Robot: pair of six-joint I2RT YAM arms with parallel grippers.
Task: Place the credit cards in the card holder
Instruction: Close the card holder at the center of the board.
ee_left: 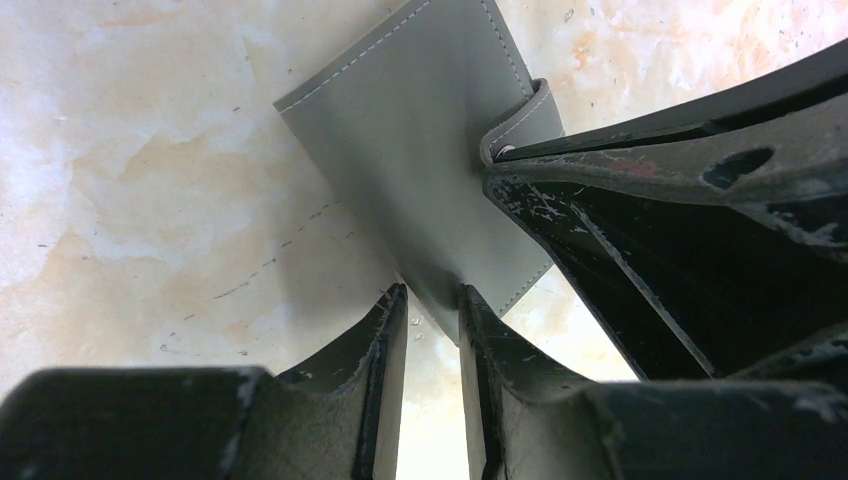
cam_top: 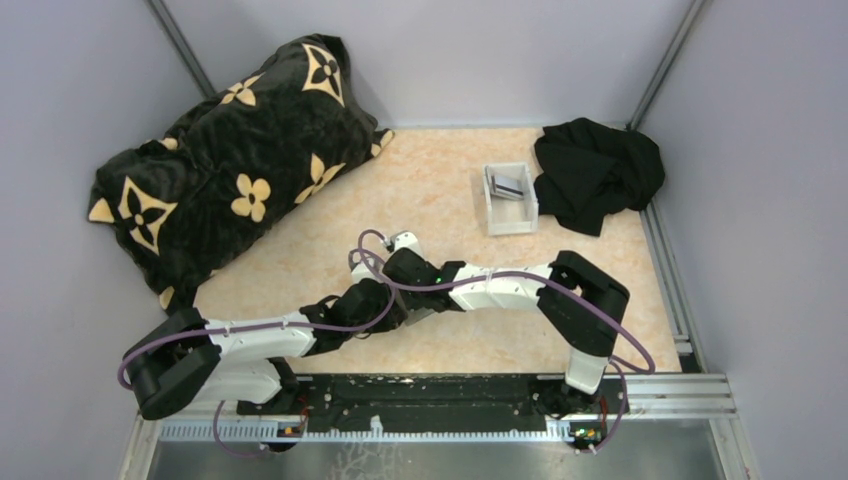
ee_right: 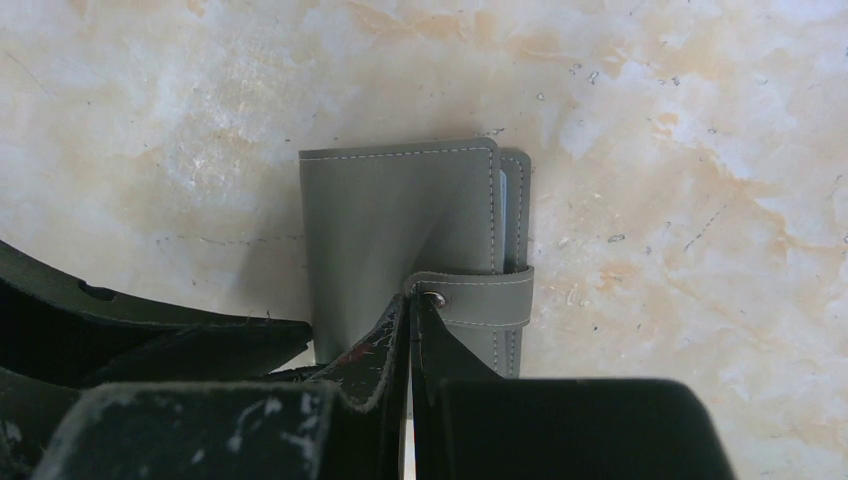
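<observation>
1. The card holder [ee_right: 395, 215] lay closed and flat on the table [ee_right: 700, 150], under both grippers. In the top view the arms hid it.
2. The step in hand seemed to be the opening. The strap [ee_right: 485, 300] was wrapped over the open edge, and its snap looked fastened.
3. The right gripper [ee_right: 412, 305] had narrow jaws, pinched on the strap's end beside the snap. The left gripper [ee_left: 433, 300] also had narrow jaws, which appeared to hold a corner of the holder.
4. The next move called, I judge, for peeling the strap off the snap while the left gripper kept the body down.
5. The credit cards [cam_top: 508, 185] lay in the white tray [cam_top: 492, 218], well apart.
6. In the right wrist view the long axis ran up the picture, with the fold at the left and the strap edge at the right.
</observation>
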